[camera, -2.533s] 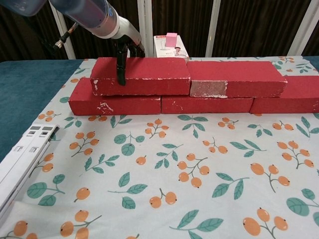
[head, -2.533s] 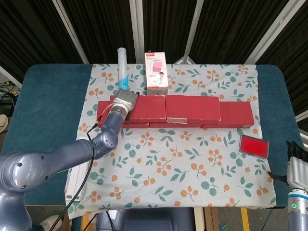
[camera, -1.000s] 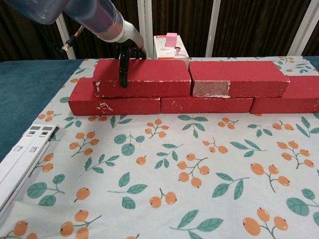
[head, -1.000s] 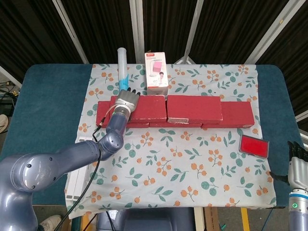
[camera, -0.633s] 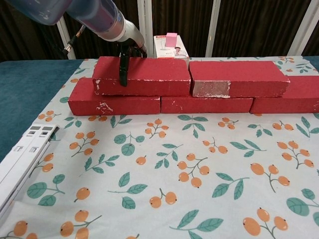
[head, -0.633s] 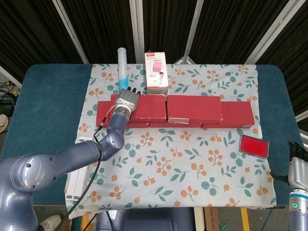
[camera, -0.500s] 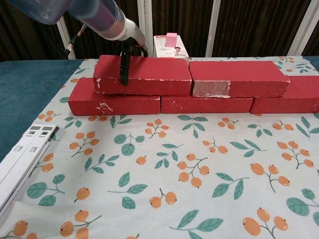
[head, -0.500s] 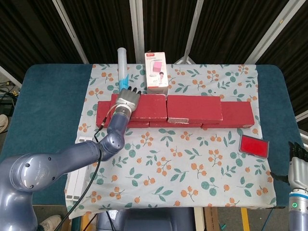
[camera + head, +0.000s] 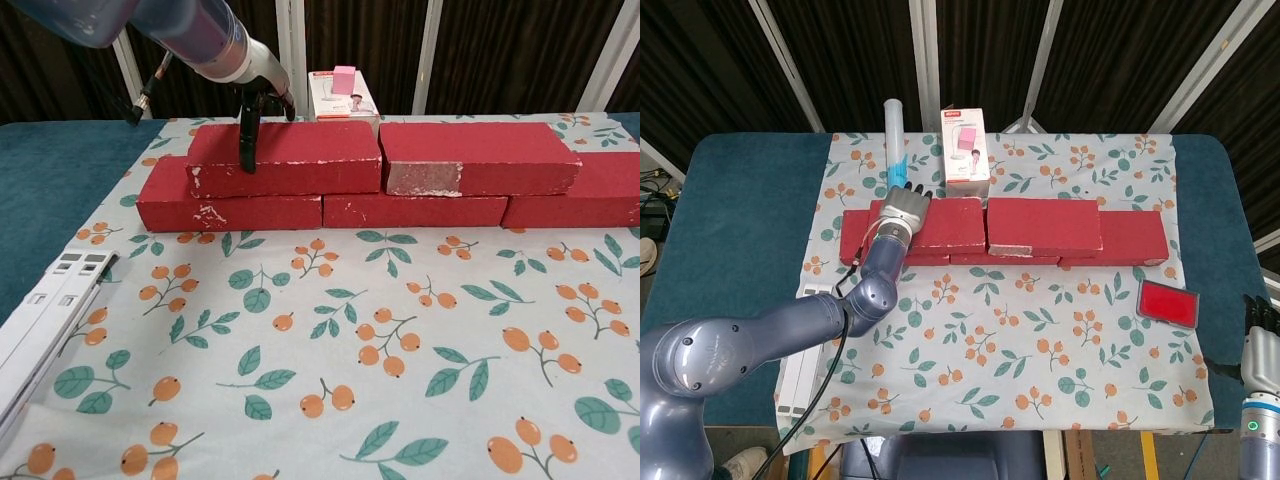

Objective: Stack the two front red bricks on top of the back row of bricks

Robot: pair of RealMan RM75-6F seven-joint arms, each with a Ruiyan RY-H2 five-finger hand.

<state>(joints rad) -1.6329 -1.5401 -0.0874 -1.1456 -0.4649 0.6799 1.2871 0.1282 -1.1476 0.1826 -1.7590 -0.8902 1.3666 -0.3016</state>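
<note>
Two red bricks lie end to end on top of the back row of bricks (image 9: 1132, 236) (image 9: 230, 212). My left hand (image 9: 904, 208) (image 9: 256, 92) is open around the upper left brick (image 9: 952, 222) (image 9: 310, 155) near its left end, with a thumb (image 9: 244, 140) down the front face and the other fingers over the back edge. The upper right brick (image 9: 1043, 226) (image 9: 475, 155) sits beside it with a narrow gap between them. At the lower right edge of the head view my right hand (image 9: 1260, 335) holds nothing.
A white box with a pink picture (image 9: 965, 152) (image 9: 340, 92) and a clear tube (image 9: 894, 135) stand behind the bricks. A flat red pad (image 9: 1167, 302) lies at the right. A white strip (image 9: 45, 310) lies at the cloth's left edge.
My left hand has shifted the upper left brick slightly to the right, then eased it a touch to the left. The right hand has stayed put.
</note>
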